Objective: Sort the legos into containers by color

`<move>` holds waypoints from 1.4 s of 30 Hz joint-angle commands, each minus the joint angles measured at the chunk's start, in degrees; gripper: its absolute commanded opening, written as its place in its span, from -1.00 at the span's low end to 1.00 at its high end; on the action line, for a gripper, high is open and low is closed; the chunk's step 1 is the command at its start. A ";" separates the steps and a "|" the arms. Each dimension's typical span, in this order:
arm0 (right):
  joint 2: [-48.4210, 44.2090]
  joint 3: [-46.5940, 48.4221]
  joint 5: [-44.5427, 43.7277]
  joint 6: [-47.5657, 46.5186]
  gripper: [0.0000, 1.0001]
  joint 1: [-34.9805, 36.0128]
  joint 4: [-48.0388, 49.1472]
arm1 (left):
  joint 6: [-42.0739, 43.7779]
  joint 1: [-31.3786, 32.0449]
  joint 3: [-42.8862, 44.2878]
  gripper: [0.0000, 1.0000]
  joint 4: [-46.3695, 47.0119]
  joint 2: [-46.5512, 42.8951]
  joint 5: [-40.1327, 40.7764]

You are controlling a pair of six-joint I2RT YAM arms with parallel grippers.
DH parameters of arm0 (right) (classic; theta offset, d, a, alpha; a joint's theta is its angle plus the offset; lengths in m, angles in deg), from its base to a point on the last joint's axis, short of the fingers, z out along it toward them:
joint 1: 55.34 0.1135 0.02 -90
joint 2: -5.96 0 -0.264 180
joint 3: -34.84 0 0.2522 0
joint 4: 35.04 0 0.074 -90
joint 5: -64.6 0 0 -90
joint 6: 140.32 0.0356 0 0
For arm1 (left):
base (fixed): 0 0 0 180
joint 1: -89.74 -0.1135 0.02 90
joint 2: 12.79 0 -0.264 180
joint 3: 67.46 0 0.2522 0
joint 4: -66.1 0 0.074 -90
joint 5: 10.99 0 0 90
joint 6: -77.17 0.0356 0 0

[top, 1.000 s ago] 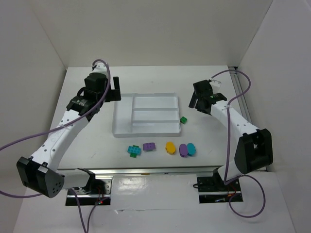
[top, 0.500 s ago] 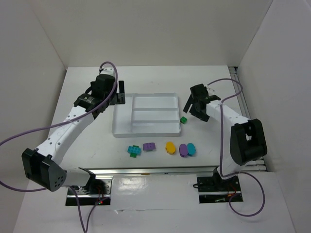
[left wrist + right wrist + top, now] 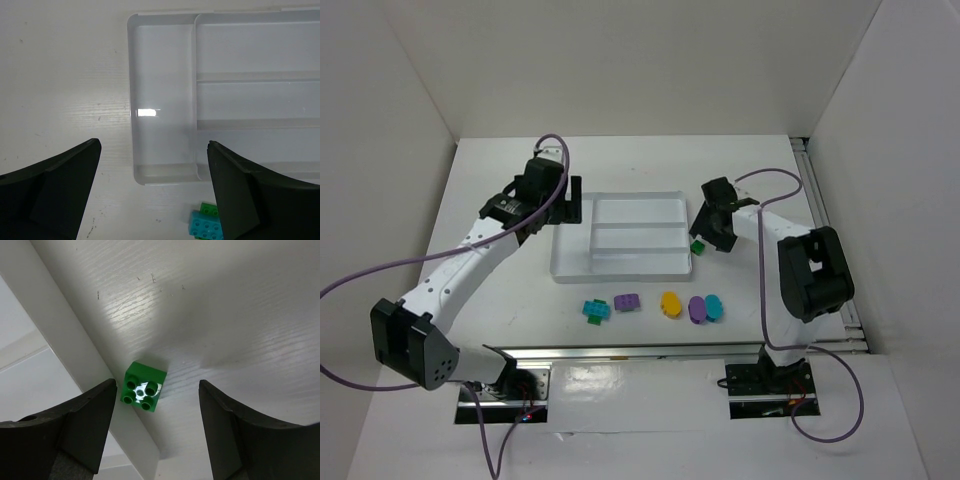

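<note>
A small green lego (image 3: 145, 386) with four studs lies on the table against the right wall of the white tray (image 3: 620, 272). My right gripper (image 3: 156, 389) stands open over this brick (image 3: 698, 246), a finger on each side and neither touching it. My left gripper (image 3: 152, 145) hangs open above the near end of the tray's upright container (image 3: 162, 100); from above it (image 3: 570, 203) is at the tray's left end. A teal lego (image 3: 205, 225) stacked on a green one (image 3: 209, 207) lies just outside that tray corner. All containers look bare.
In front of the tray lies a row of legos: teal on green (image 3: 595, 310), a purple brick (image 3: 627, 301), a yellow-orange oval (image 3: 670, 303), a purple oval (image 3: 697, 309) and a teal oval (image 3: 714, 307). White walls enclose the table.
My right gripper has dropped and moved left from the far right to straddle the green lego, its jaws narrowing. My left gripper has shifted right to the tray's left end.
</note>
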 commanded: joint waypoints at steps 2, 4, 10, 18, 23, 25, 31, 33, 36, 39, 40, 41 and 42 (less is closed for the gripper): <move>1.06 -0.08 1.90 0.10 0.47 0.54 4.09 | -0.04 0.16 0.09 1.00 -0.32 1.76 -1.57; 1.68 -0.08 2.44 0.10 0.47 0.54 4.70 | -0.04 0.16 0.09 1.00 -0.32 2.28 -1.57; 3.43 -0.78 0.16 0.10 0.35 1.07 2.25 | -0.04 0.69 0.09 1.00 -0.85 3.52 -1.57; -0.78 -2.54 -4.24 1.24 0.23 1.07 -0.30 | -0.04 1.73 0.62 1.00 -1.38 3.52 -1.04; -0.78 -3.06 -3.72 1.77 0.21 1.07 -0.91 | -0.56 1.74 0.62 1.00 -1.38 4.66 -1.04; -0.26 -2.45 -3.72 1.77 0.52 1.07 -1.62 | -0.56 1.74 0.62 1.00 -1.38 4.66 -1.04; -1.31 -2.45 -4.86 1.77 0.36 1.60 -2.15 | -1.61 1.74 0.62 1.00 -3.04 4.66 -0.35; -1.31 -2.45 -4.16 1.07 0.26 1.60 -1.62 | -3.29 1.74 0.62 1.00 -4.63 4.66 0.98; -1.31 -0.88 -3.45 0.46 0.06 2.82 -1.62 | -4.86 1.74 1.32 1.00 -6.47 4.13 2.99; -0.70 0.18 -4.76 1.06 -0.01 3.35 -2.93 | -4.17 1.74 2.46 1.00 -7.71 3.61 3.70; -0.70 0.80 -5.38 1.07 -0.04 3.36 -3.98 | -3.56 1.74 3.33 1.00 -7.71 3.61 3.70; -0.70 0.80 -6.17 1.68 -0.07 3.36 -4.78 | -2.94 1.74 3.86 1.00 -8.66 3.61 4.66; -0.70 1.32 -7.66 1.69 -0.07 3.36 -5.31 | -2.94 1.74 4.48 1.00 -10.15 3.61 5.28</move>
